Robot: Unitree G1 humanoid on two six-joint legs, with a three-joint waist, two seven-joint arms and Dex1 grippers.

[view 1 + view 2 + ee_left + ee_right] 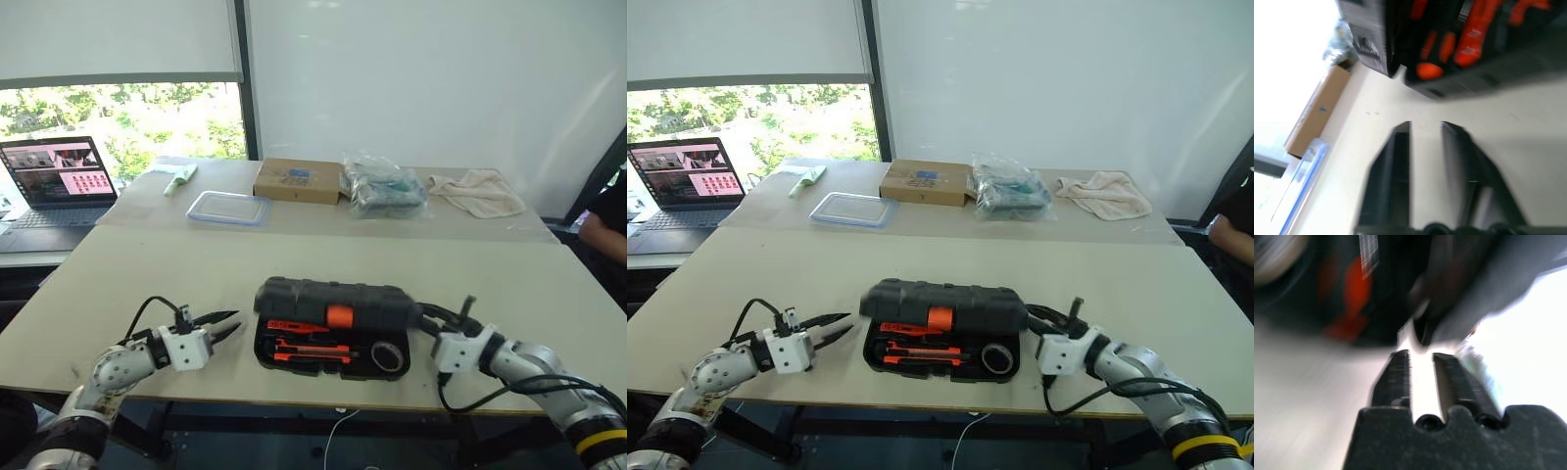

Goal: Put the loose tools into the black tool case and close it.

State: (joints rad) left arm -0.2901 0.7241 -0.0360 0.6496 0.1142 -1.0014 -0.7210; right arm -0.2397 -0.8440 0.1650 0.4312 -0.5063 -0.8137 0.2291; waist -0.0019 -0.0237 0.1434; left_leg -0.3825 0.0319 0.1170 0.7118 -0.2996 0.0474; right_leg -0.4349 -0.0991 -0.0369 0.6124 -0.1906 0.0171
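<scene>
From the left eye view, the black tool case [333, 328] sits near the front edge of the near bench [147, 279], its lid partly lowered over the base so that orange-handled tools [309, 350] and a small black tape roll [390, 356] still show in the gap at the front. The left end effector [227, 326] lies just off the case's left side, its two black fingers parted with nothing between them, not touching the shell. The right end effector [443, 315] is at the case's right end, very close to the lid; whether it touches cannot be told from here. Bare bench runs wide on both sides of the case and behind it up to the seam with the far bench, where a clear lidded container [228, 208], a cardboard box [299, 180], a plastic bag [384, 188] and a cloth [478, 190] lie well apart from the case. A laptop [54, 181] stands off to the left. In the left wrist view, the left fingers [1396, 166] stand apart over bare bench, a strip of surface between their tips and the case's edge. In the right wrist view, the right fingers [1398, 377] are likewise spread with a bright gap between them, holding nothing, the dark case blurred close ahead.
</scene>
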